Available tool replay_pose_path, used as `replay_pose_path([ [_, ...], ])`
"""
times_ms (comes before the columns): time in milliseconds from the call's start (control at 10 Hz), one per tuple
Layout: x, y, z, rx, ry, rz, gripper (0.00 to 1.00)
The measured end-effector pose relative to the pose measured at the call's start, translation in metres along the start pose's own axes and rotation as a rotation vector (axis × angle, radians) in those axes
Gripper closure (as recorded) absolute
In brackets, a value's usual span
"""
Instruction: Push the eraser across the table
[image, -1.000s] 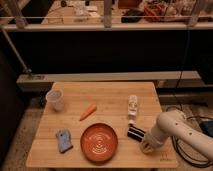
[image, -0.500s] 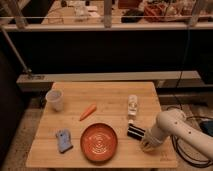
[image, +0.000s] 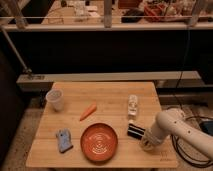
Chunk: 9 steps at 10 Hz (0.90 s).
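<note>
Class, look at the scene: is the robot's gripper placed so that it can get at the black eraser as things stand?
Probably yes. The gripper, fingers shut, sits low over the table just right of the eraser, with nothing between them.

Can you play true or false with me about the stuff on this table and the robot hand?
1. The eraser lies right of the orange plate. True.
2. The carrot is on the plate. False: it lies on the table above the plate.
3. The gripper is beside the eraser, near the table's right edge. True.
4. The white cup stands by the gripper. False: it stands on the far left side.
</note>
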Motion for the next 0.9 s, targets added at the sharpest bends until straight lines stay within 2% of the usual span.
replay_pose_path([
  [700,0.0026,-0.0045,-0.0017,0.001,0.015,-0.024,0.98],
  [900,0.0038,-0.0092,0.0009,0.001,0.031,-0.053,0.98],
])
